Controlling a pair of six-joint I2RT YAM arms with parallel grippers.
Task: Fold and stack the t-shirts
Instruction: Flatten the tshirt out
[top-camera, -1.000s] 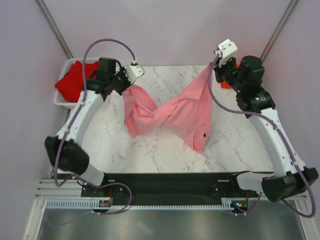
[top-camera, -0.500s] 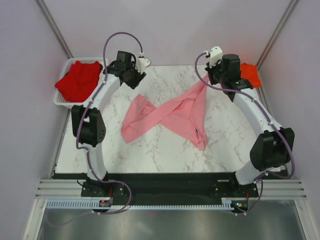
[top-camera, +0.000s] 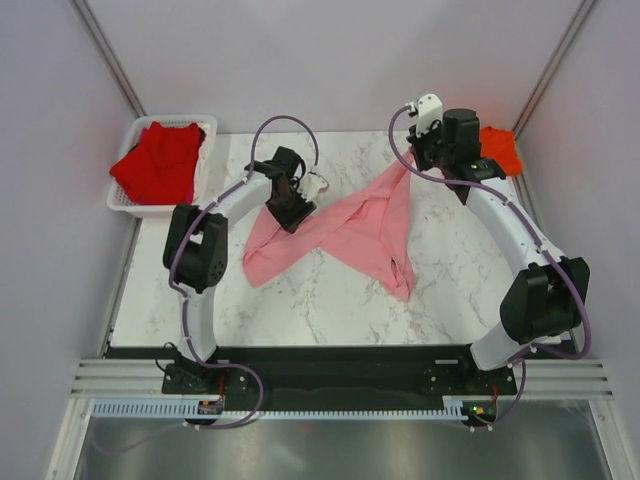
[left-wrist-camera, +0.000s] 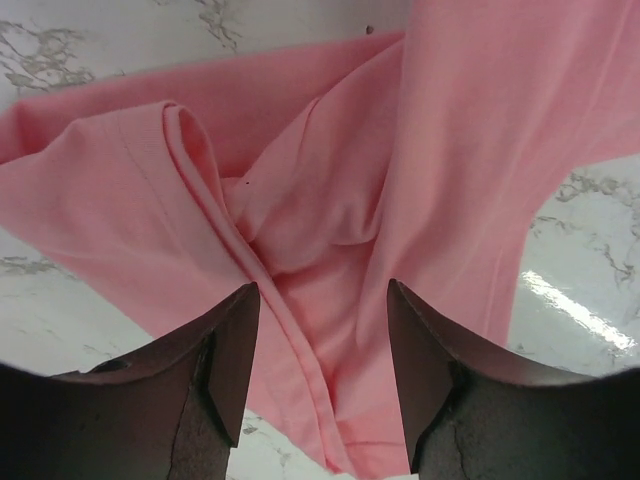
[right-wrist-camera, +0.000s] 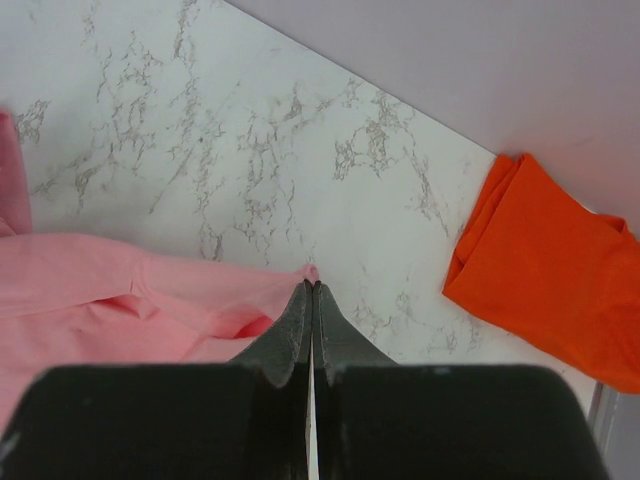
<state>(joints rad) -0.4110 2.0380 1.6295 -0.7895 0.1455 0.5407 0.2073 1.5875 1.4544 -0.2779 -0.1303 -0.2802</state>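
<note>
My left gripper (left-wrist-camera: 320, 290) hangs with its jaws apart just above the twisted middle of the pink shirt (top-camera: 350, 225), gripping nothing. My right gripper (right-wrist-camera: 312, 285) is pinched tight on that shirt's far corner. The shirt sprawls across the surface (top-camera: 330, 300). The orange shirt (right-wrist-camera: 550, 270) lies to its right, and the red shirt (top-camera: 155, 160) to its left, in the basket (top-camera: 135, 208).
</note>
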